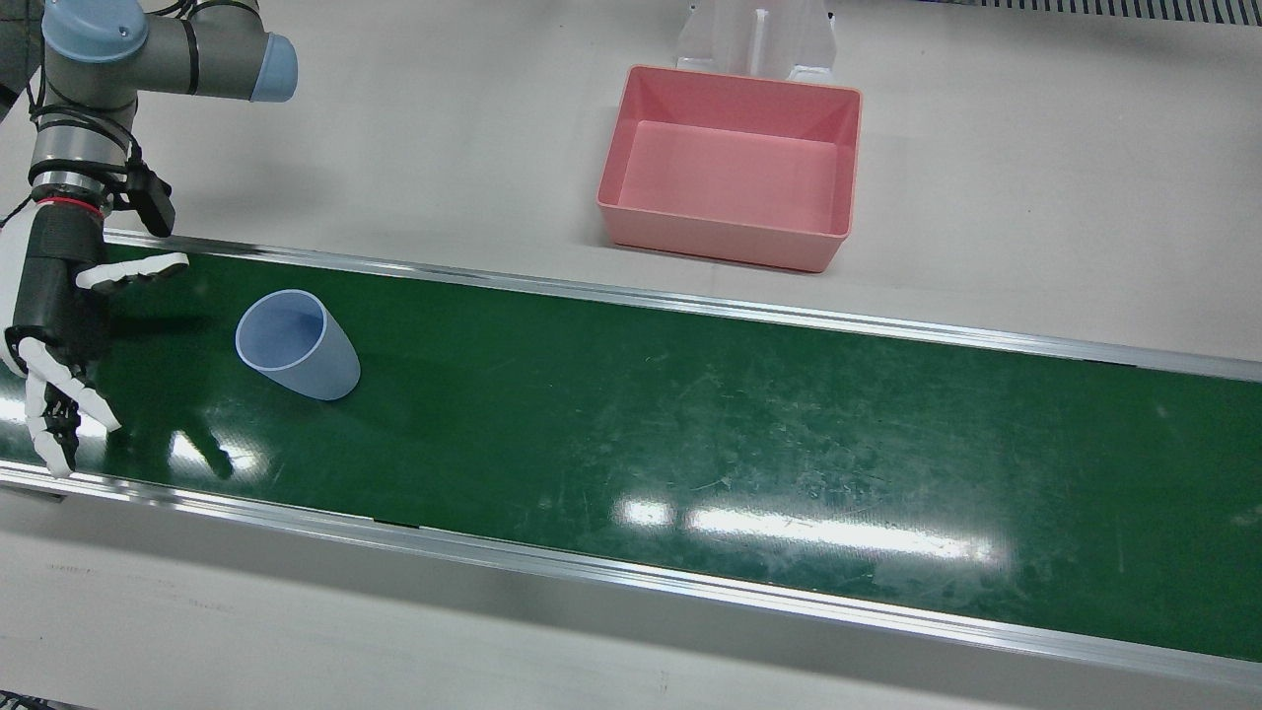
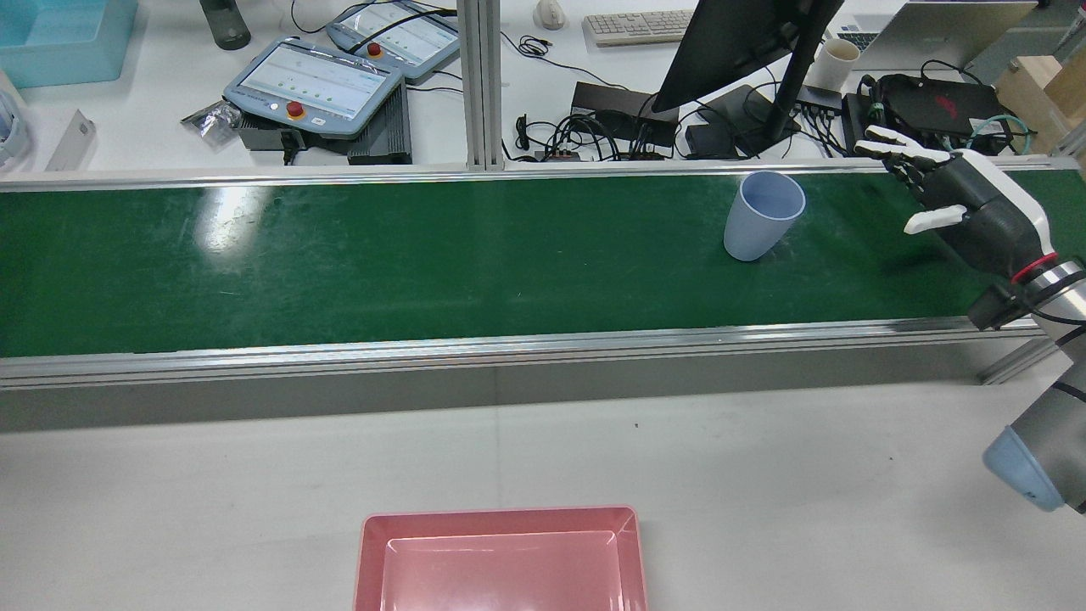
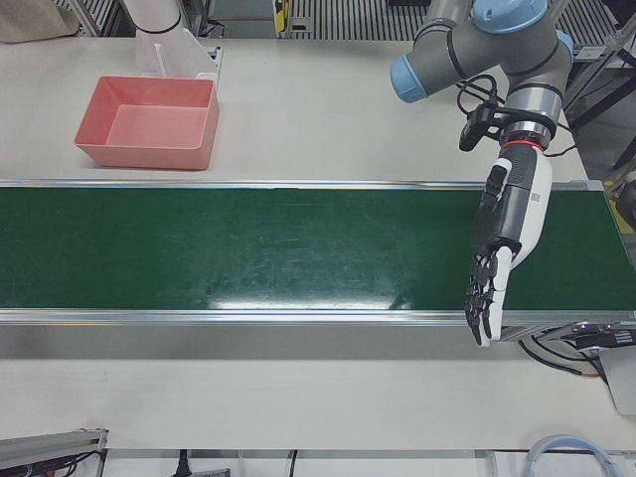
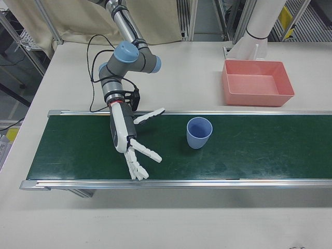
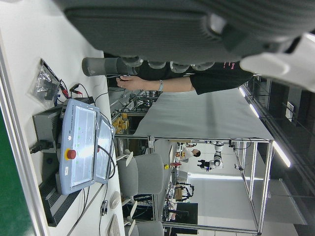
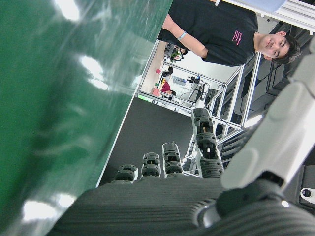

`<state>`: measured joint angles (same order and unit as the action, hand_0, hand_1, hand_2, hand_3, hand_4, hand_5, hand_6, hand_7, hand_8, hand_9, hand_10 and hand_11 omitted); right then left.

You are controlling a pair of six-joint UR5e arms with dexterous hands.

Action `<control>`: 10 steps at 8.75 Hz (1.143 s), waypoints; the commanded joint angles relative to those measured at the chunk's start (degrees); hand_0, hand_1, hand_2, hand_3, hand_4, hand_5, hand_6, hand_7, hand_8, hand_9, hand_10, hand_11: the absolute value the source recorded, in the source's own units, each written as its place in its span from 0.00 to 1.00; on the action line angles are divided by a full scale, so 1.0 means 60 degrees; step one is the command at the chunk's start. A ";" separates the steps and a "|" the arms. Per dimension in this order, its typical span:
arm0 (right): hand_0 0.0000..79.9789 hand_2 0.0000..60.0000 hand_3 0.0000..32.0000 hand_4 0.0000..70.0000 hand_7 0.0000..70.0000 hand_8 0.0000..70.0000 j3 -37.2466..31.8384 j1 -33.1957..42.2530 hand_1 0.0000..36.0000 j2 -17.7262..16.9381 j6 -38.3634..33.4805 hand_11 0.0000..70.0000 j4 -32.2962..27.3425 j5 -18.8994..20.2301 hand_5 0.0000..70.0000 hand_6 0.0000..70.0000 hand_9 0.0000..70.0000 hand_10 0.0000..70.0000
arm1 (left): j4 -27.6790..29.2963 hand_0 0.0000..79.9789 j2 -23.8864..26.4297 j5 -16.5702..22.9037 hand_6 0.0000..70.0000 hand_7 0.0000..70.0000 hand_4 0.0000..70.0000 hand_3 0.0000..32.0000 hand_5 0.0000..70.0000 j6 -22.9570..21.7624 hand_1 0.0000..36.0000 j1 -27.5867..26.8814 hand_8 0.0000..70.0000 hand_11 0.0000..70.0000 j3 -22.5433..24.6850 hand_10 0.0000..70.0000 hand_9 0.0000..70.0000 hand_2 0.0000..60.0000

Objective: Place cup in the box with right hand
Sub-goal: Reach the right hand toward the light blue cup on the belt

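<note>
The blue cup (image 1: 296, 343) stands upright on the green belt (image 1: 690, 414), near the right hand (image 1: 59, 325) but not touching it. The cup's open top faces up. The right hand hangs over the belt with its fingers (image 4: 141, 158) spread wide, holding nothing. The pink box (image 1: 730, 166) sits on the white table (image 1: 1035, 197), well apart from this hand, past the cup. The left hand (image 3: 502, 248) hangs over the other end of the belt, fingers straight, holding nothing.
</note>
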<state>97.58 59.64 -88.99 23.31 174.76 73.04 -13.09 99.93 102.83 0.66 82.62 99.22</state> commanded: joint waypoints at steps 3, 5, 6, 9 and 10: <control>0.55 0.14 0.00 0.20 0.28 0.07 0.0580 -0.0884 0.20 0.0008 0.0172 0.07 0.0009 -0.0716 0.04 0.07 0.17 0.04 | 0.0014 0.00 0.0000 0.0000 0.00 0.00 0.00 0.00 0.00 -0.0008 0.00 0.0000 0.00 0.00 0.0001 0.00 0.00 0.00; 0.56 0.09 0.00 0.24 0.28 0.07 0.0568 -0.0946 0.17 0.0066 0.0172 0.05 0.0024 -0.0718 0.04 0.07 0.17 0.03 | 0.0000 0.00 0.0000 0.0000 0.00 0.00 0.00 0.00 0.00 -0.0008 0.00 0.0000 0.00 0.00 0.0001 0.00 0.00 0.00; 0.57 0.04 0.00 0.27 0.29 0.07 0.0524 -0.0917 0.14 0.0067 0.0128 0.05 0.0024 -0.0733 0.04 0.07 0.17 0.03 | 0.0000 0.00 0.0000 0.0000 0.00 0.00 0.00 0.00 0.00 0.0007 0.00 0.0000 0.00 0.00 0.0001 0.00 0.00 0.00; 0.55 1.00 0.00 0.42 0.46 0.10 0.0450 -0.0887 0.91 0.0037 0.0084 0.14 0.0067 -0.1067 0.10 0.12 0.22 0.08 | 0.0014 0.00 0.0000 0.0000 0.00 0.00 0.00 0.00 0.00 -0.0008 0.00 0.0000 0.00 0.00 -0.0014 0.00 0.00 0.00; 0.49 1.00 0.00 0.81 1.00 0.39 0.0421 -0.0887 1.00 -0.0006 0.0055 0.41 0.0068 -0.1113 0.13 0.28 0.69 0.27 | 0.0014 0.00 0.0000 0.0000 0.00 0.00 0.00 0.00 0.00 0.0007 0.00 0.0000 0.00 0.00 -0.0014 0.00 0.00 0.00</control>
<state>100.34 54.26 -88.70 23.90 175.03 67.93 -13.04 99.93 102.83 0.64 82.62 99.18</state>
